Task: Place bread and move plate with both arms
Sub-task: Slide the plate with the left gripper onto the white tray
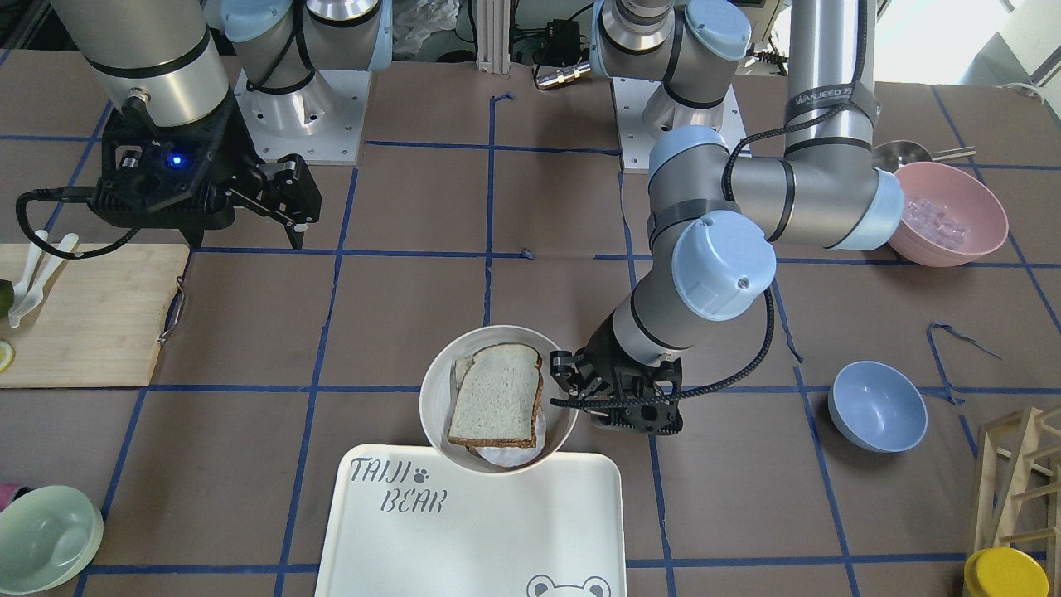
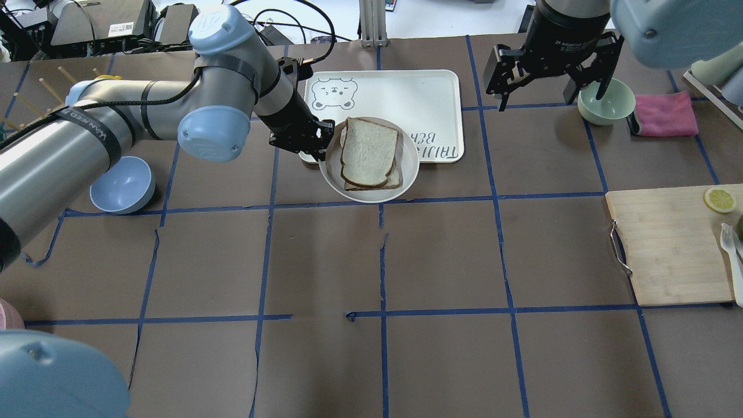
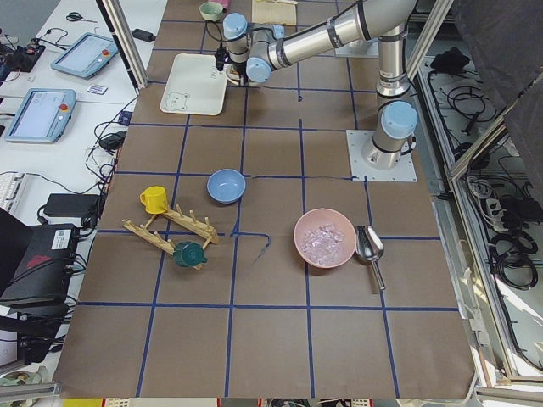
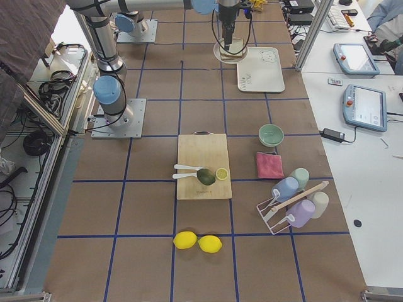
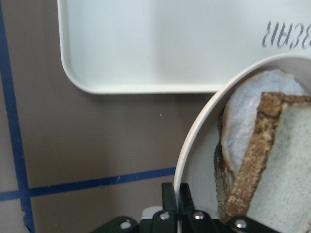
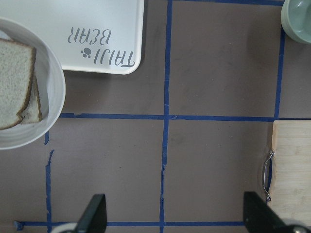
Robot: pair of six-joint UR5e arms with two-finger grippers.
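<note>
The plate (image 1: 432,405) sits at lower centre of the front view. Its near edge overlaps the top edge of the TAIJI BEAR tray (image 1: 497,539), and the rest of it lies over the brown desk (image 1: 398,315). The bread (image 1: 497,398) lies flat in the plate, brown crust all round. It lies on top of a second slice (image 1: 506,455), with something white showing at the edge between them.

The left gripper (image 1: 572,381) comes in low from the right of that view and is clamped on the plate's rim. The left wrist camera shows one finger (image 5: 169,204) outside the rim and the other inside, with barely a gap between them. It does not touch the bread.

The right gripper (image 2: 551,96) hangs well apart at the upper right of the overhead view, above the desk, fingers spread wide and holding nothing. A green bowl (image 2: 606,104) stands just beside one of its fingers. A wooden board (image 2: 667,249) lies at the right edge of that view.
</note>
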